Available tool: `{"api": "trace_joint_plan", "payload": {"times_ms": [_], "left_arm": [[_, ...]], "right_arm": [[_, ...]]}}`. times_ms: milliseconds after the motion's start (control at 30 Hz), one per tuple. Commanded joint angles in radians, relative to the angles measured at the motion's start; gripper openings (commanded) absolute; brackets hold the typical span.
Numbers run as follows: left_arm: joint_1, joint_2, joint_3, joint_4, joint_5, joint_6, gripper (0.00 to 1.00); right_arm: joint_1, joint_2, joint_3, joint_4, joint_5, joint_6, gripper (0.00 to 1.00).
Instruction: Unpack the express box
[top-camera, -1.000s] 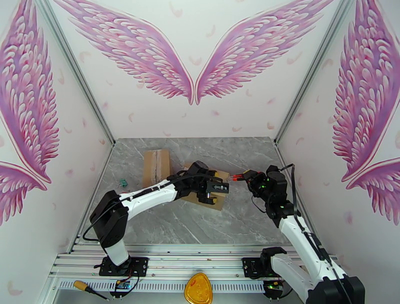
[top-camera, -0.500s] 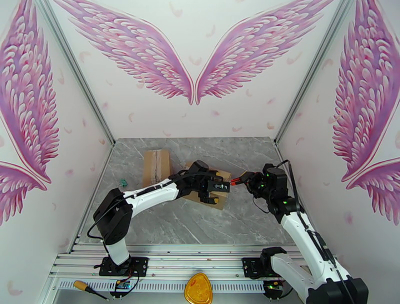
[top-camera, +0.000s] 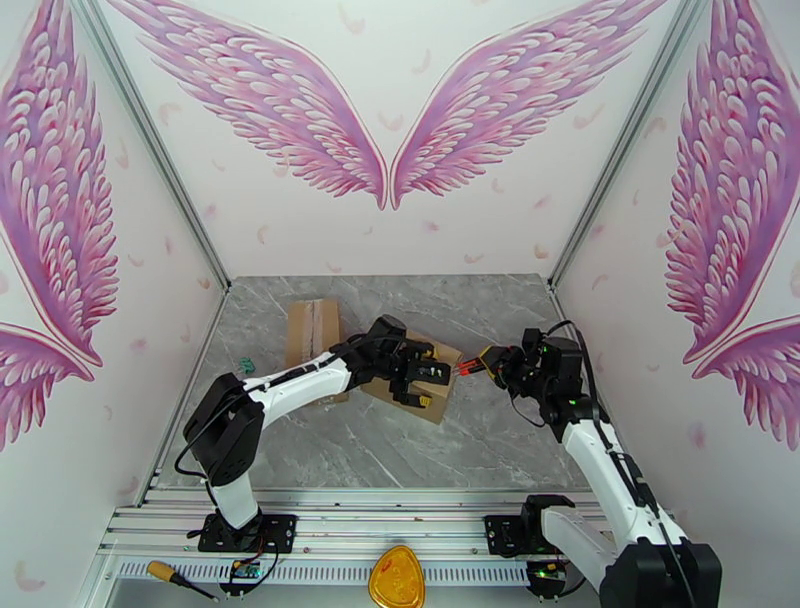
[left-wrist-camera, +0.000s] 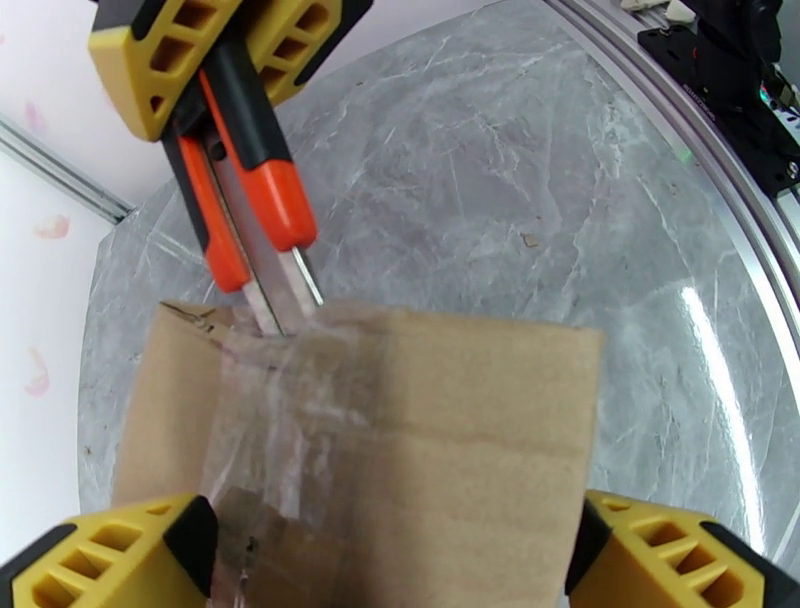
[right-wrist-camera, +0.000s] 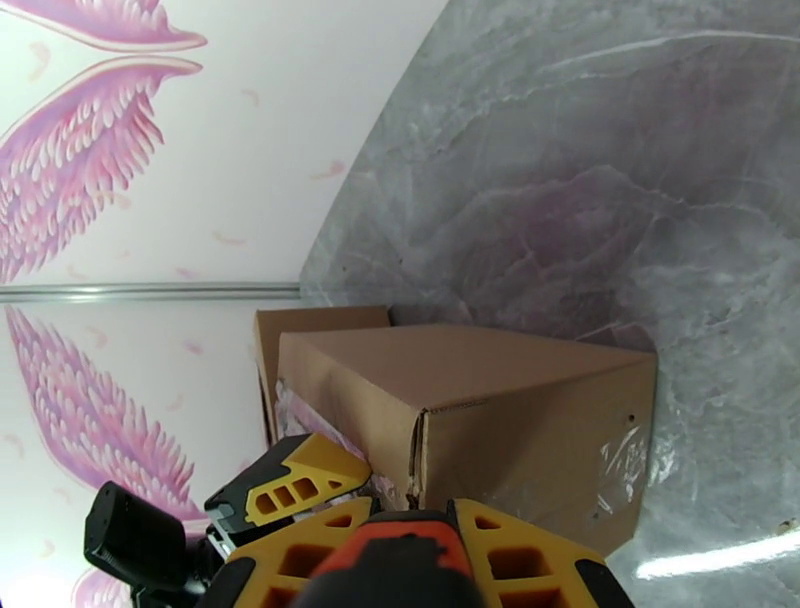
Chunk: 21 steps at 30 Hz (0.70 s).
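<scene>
- Since a second ago the left gripper (top-camera: 420, 378) has drawn back a little toward its own side along the express box (top-camera: 441, 403). The right gripper (top-camera: 491, 357) has edged closer to that box's right end. The box itself has shifted slightly.
- Left arm: stretched from its base diagonally across the surface (top-camera: 470, 440), forearm low, wrist turned so the gripper sits over the box top.
- Left jaws: spread wide, one finger (left-wrist-camera: 110, 555) at each long side of the box. The wrist view shows both pads at the cardboard edges. I cannot tell whether they are pressing on it or merely flanking it.
- Right arm: upper link rising steeply from its base, elbow bent, wrist pointing left toward the box end.
- Right jaws: clenched on an orange-and-black cutter (left-wrist-camera: 277, 195). Its metal tip touches the taped upper edge of the box at the end facing the right arm.
- Express box: brown cardboard, resting near the middle of the surface, slightly skewed. Flaps are closed, and clear tape (left-wrist-camera: 290, 400) runs over the top seam and down the end face. Contents are hidden.
- Second cardboard box (top-camera: 312, 335): lies behind and to the left, just beside the left forearm, closed, with a tape strip along its centre. Contents are hidden.
- Small green item (top-camera: 242, 363): lies near the surface's left edge, too small to identify.
</scene>
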Motion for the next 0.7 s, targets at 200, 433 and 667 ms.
{"api": "trace_joint_plan", "payload": {"times_ms": [200,433,667], "left_arm": [[0.051,0.016,0.016,0.138,-0.193,-0.172,0.82],[0.042,0.035,0.063,0.172,-0.29,-0.344,0.76],[0.037,0.078,0.135,0.104,-0.352,-0.353,0.76]], "right_arm": [[-0.019,-0.026,-0.056,-0.096,-0.243,-0.014,0.0],[-0.009,-0.168,-0.162,-0.045,-0.126,0.168,0.0],[-0.009,-0.238,-0.11,-0.229,-0.09,0.111,0.0]]}}
